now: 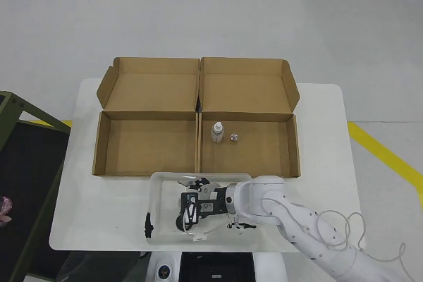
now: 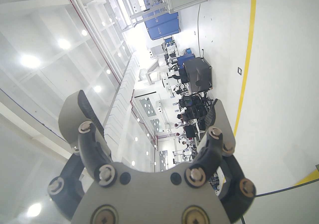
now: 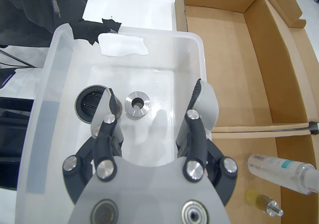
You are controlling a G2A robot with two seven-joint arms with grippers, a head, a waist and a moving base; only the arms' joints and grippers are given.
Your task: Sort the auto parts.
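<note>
Right gripper (image 3: 153, 86) hangs wide open and empty over the bin (image 3: 124, 32); the left gripper (image 2: 148, 97), also spread and empty, points off into the hall, away from the bin. In the bin, the black bearing (image 3: 84, 104) stands on end with the smaller steel bushing (image 3: 137, 104) just beside it. Both look heavy, rigid and slick, so pinch each across its outer wall. The bottle (image 3: 274, 172) in the box (image 3: 224, 60) beyond the bin has a label too small to read.
</note>
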